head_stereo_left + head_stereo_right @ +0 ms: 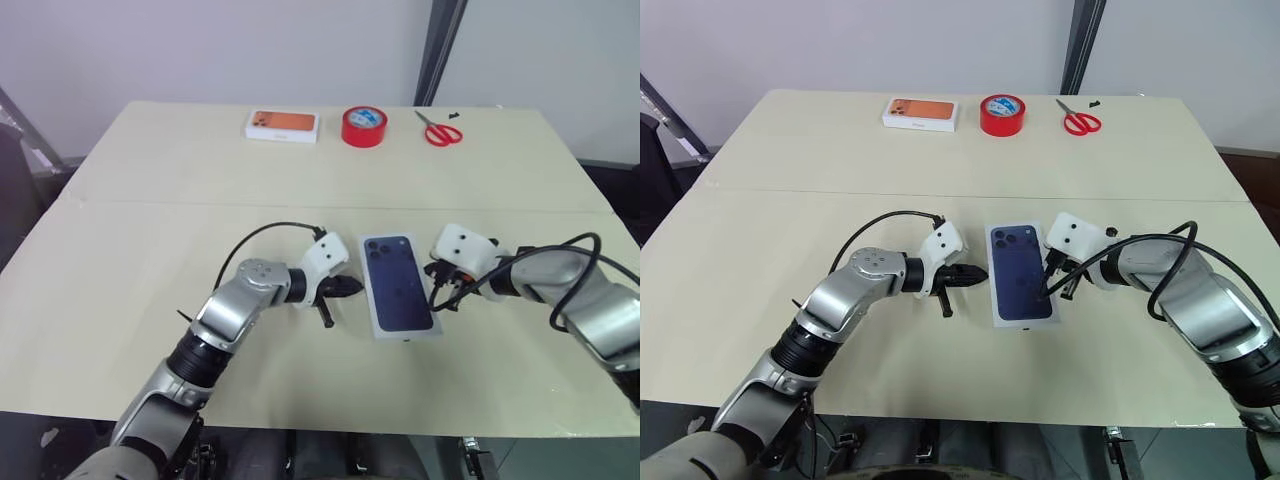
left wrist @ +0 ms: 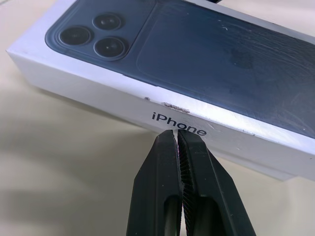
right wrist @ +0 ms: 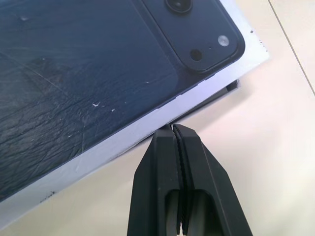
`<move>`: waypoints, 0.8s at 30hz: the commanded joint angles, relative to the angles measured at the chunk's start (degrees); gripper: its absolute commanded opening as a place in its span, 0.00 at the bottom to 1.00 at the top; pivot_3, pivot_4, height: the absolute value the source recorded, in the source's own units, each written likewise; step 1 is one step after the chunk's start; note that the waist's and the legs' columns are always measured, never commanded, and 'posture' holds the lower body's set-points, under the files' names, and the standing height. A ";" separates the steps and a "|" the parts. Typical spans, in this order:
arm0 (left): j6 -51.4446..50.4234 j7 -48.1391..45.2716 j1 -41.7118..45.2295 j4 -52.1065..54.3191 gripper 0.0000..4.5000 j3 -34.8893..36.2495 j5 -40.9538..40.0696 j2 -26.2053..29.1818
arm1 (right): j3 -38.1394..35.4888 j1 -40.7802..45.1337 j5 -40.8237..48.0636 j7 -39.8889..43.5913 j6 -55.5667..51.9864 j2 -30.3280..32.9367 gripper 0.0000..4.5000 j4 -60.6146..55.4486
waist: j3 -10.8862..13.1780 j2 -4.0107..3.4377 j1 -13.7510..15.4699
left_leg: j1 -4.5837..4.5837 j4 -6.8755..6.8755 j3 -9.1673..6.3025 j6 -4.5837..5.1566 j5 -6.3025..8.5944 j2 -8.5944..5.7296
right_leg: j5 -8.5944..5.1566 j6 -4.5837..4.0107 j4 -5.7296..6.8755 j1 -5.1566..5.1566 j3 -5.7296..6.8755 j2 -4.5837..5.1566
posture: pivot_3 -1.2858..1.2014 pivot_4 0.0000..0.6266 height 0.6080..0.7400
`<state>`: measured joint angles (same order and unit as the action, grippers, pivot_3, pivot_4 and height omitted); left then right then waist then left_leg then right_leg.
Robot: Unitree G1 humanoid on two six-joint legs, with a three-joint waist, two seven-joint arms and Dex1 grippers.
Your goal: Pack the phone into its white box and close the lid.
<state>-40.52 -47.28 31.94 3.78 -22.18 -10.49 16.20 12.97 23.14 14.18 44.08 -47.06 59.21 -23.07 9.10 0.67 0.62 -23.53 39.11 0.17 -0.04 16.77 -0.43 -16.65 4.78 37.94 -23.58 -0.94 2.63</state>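
- Left eye view: the lid (image 1: 400,286), printed with a dark-blue phone back, lies on the near middle of the beige table (image 1: 150,260), covering the white box beneath it.
- The phone itself cannot be seen; whether it is inside I cannot tell.
- The left gripper (image 1: 350,287) sits just left of the lid, its two black fingers pressed together and holding nothing.
- Left wrist view: those closed fingertips (image 2: 174,140) point at the lid's long white side wall, right at the printed "iPhone" lettering, touching it or nearly so.
- The right gripper (image 1: 436,272) is at the lid's right edge, also pinched tight and empty.
- Right wrist view: its closed fingertips (image 3: 173,132) meet the lid's white edge near the printed camera corner; a thin dark gap shows under that corner, so the lid may not be fully seated there.
- Along the far edge of the table, well apart from the arms, stand a white box printed with an orange phone (image 1: 282,125), a red tape roll (image 1: 364,126) to its right, and red-handled scissors (image 1: 439,130) further right.
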 commanded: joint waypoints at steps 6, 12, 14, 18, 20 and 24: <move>2.07 2.02 1.27 -0.41 0.03 0.20 0.06 -2.35 | -0.63 1.29 -3.13 0.23 1.24 -2.95 0.01 2.02 | 0.00 0.00 0.04 | 0.00 0.01 0.00 0.00 0.00 -0.01 | 0.00 0.00 0.00 0.01 0.00 0.00 | 0.52 0.24 0.92; 1.95 3.03 0.92 -0.58 0.03 0.31 -0.16 -2.93 | -0.74 1.09 -4.55 1.02 1.32 -3.97 0.01 2.43 | 0.00 0.00 0.01 | 0.00 0.01 0.00 0.00 0.00 -0.02 | 0.00 0.00 0.01 0.01 0.00 -0.01 | 0.52 0.24 0.92; 1.89 3.23 0.92 -0.76 0.03 0.30 -0.22 -3.09 | -0.81 1.14 -4.96 1.16 1.32 -4.26 0.01 2.68 | 0.00 0.00 0.00 | 0.00 0.01 0.00 0.00 0.00 -0.02 | 0.00 0.00 0.01 0.01 0.00 -0.01 | 0.52 0.24 0.92; 1.91 3.29 0.96 -1.14 0.03 0.13 -0.25 -3.16 | -1.07 0.85 -5.57 1.55 1.29 -4.48 0.01 2.69 | 0.00 0.00 0.01 | 0.00 0.01 0.00 -0.01 0.00 -0.02 | 0.00 0.00 0.01 0.01 0.00 -0.01 | 0.52 0.24 0.92; 2.05 3.26 0.97 -1.48 0.03 -0.11 -0.06 -3.16 | -1.30 0.59 -5.77 1.78 1.34 -4.39 0.01 2.61 | 0.00 0.00 0.02 | 0.00 0.01 0.00 -0.01 0.00 -0.02 | 0.00 0.00 0.02 0.01 0.00 -0.01 | 0.52 0.24 0.92; 2.47 3.24 0.80 -2.02 0.03 -0.44 0.34 -3.08 | -2.01 -0.09 -6.10 2.27 1.61 -3.82 0.01 2.52 | 0.00 0.00 0.04 | 0.00 0.02 0.00 -0.01 0.00 -0.03 | 0.00 0.00 0.02 0.01 0.00 -0.01 | 0.52 0.24 0.92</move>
<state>-39.46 -43.77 32.03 0.59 -22.22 -10.20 13.60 12.91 23.08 8.08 45.72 -46.72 55.08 -18.94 9.10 0.67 0.66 -23.53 39.12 0.17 -0.05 16.76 -0.46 -16.65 4.78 37.95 -23.57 -0.94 2.62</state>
